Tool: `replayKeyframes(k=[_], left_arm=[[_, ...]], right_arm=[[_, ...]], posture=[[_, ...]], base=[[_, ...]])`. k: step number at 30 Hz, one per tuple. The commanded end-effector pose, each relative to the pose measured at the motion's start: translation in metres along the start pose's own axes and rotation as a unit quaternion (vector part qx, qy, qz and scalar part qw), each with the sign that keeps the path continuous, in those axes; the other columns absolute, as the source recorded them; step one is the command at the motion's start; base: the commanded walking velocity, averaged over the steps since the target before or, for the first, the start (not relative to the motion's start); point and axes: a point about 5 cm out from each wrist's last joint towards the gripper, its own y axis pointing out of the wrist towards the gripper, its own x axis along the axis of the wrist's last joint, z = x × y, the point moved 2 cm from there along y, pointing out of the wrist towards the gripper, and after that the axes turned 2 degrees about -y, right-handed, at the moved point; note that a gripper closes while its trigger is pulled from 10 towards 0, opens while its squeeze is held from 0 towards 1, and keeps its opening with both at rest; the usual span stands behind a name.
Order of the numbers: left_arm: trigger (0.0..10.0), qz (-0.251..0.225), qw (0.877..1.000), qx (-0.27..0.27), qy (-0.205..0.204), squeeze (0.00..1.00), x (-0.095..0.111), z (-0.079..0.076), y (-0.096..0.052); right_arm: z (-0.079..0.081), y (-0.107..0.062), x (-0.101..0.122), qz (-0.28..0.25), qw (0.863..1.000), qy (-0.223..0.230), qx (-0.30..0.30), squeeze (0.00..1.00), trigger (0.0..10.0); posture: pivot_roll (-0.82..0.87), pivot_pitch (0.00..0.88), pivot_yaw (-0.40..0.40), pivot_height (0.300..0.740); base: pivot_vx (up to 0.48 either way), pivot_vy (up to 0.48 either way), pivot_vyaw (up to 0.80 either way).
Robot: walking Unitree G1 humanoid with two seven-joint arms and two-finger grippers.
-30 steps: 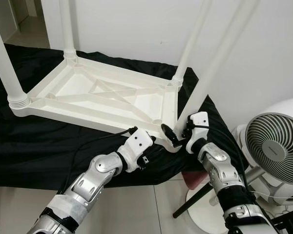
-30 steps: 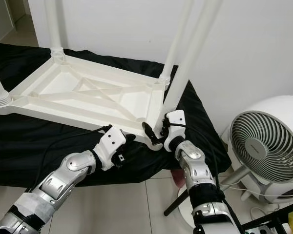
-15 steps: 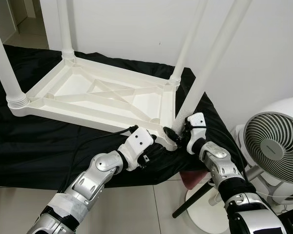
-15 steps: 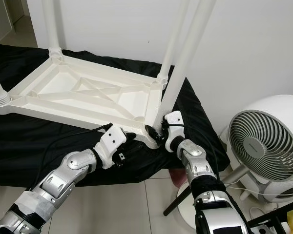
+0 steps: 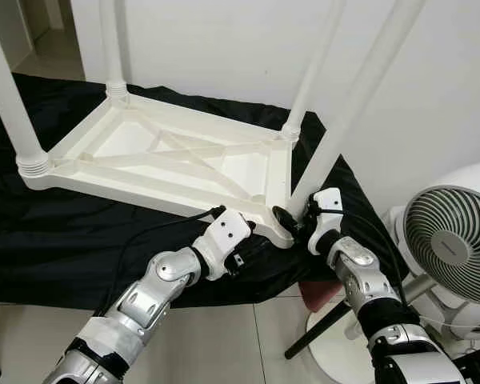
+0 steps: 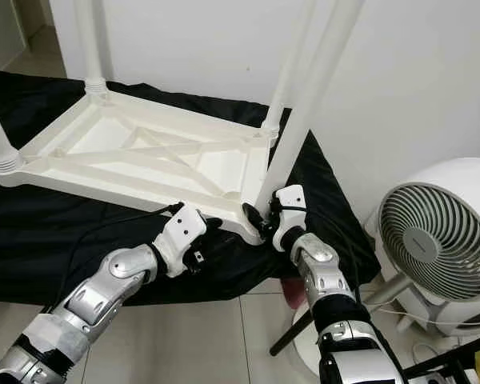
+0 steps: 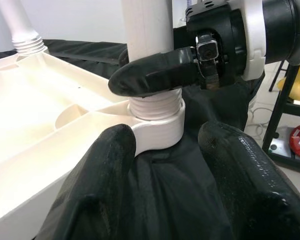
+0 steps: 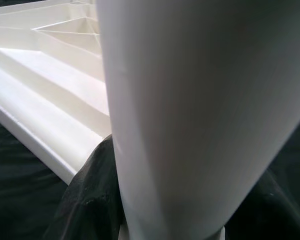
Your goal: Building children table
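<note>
The near corner leg (image 5: 348, 112) of the upturned table (image 5: 168, 156) is clasped low by the right gripper (image 5: 292, 224); the left gripper (image 7: 165, 145) is held unclenched at the socket.

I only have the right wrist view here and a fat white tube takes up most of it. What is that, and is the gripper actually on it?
Observer: It is the near-right table leg, standing in the corner socket of the upside-down table top. The right gripper has its jaws around the leg just above the socket.
Operator: Where is the left arm?
Observer: The left gripper sits beside the same corner, jaws open, holding nothing.
Operator: Are the other legs in?
Observer: Three more legs stand upright at the other corners, like the far-right one.
</note>
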Motion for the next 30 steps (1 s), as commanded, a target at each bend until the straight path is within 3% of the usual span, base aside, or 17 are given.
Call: replayKeyframes(k=[1, 4, 9, 12, 15, 21, 22, 28, 30], left_arm=[[10.0, 0.006, 0.998, -0.068, -0.005, 0.00, -0.002, -0.012, -0.001], [10.0, 0.006, 0.998, -0.068, -0.007, 0.00, -0.002, -0.013, -0.001], [10.0, 0.008, 0.998, -0.069, -0.009, 0.00, -0.003, -0.014, -0.002], [10.0, 0.009, 0.997, -0.070, -0.010, 0.00, -0.004, -0.014, -0.001], [10.0, 0.008, 0.997, -0.073, -0.011, 0.00, -0.003, -0.016, -0.001], [10.0, 0.009, 0.997, -0.076, -0.011, 0.00, -0.004, -0.017, -0.001], [10.0, 0.009, 0.997, -0.076, -0.011, 0.00, -0.004, -0.018, -0.001], [10.0, 0.011, 0.997, -0.075, -0.011, 0.00, -0.004, -0.017, -0.003], [10.0, 0.012, 0.997, -0.072, -0.009, 0.00, -0.005, -0.016, -0.003]], right_arm=[[-0.010, -0.008, -0.014, 0.043, 0.997, 0.004, -0.066, 0.00, 10.0], [0.001, -0.009, -0.017, 0.043, 0.991, 0.050, -0.119, 0.00, 10.0], [0.018, -0.014, -0.019, 0.041, 0.979, 0.074, -0.187, 0.00, 10.0], [0.028, -0.020, -0.027, 0.062, 0.961, 0.091, -0.255, 0.00, 10.0], [0.042, -0.019, -0.022, 0.055, 0.963, 0.117, -0.235, 0.00, 10.0], [0.038, -0.020, -0.019, 0.050, 0.964, 0.121, -0.233, 0.00, 10.0], [0.036, -0.023, -0.017, 0.042, 0.964, 0.120, -0.235, 1.00, 10.0], [0.035, -0.025, -0.003, -0.001, 0.973, 0.119, -0.197, 1.00, 10.0], [0.026, -0.029, 0.000, -0.013, 0.979, 0.110, -0.173, 1.00, 10.0]], posture=[[0.08, 0.000, -0.143, 0.740], [0.08, 0.000, -0.141, 0.740], [0.08, 0.000, -0.141, 0.740], [0.08, 0.000, -0.141, 0.740], [0.07, 0.000, -0.138, 0.740], [0.07, 0.000, -0.138, 0.740], [0.07, 0.000, -0.137, 0.740], [0.08, 0.000, -0.140, 0.740], [0.08, 0.000, -0.141, 0.740]], base=[[0.000, 0.000, 0.00], [0.000, 0.000, 0.00], [0.000, 0.000, 0.00], [0.000, 0.000, 0.00], [0.000, 0.000, 0.00], [0.000, 0.000, 0.00], [0.000, 0.000, 0.00], [0.000, 0.000, 0.00], [0.000, 0.000, 0.00]])
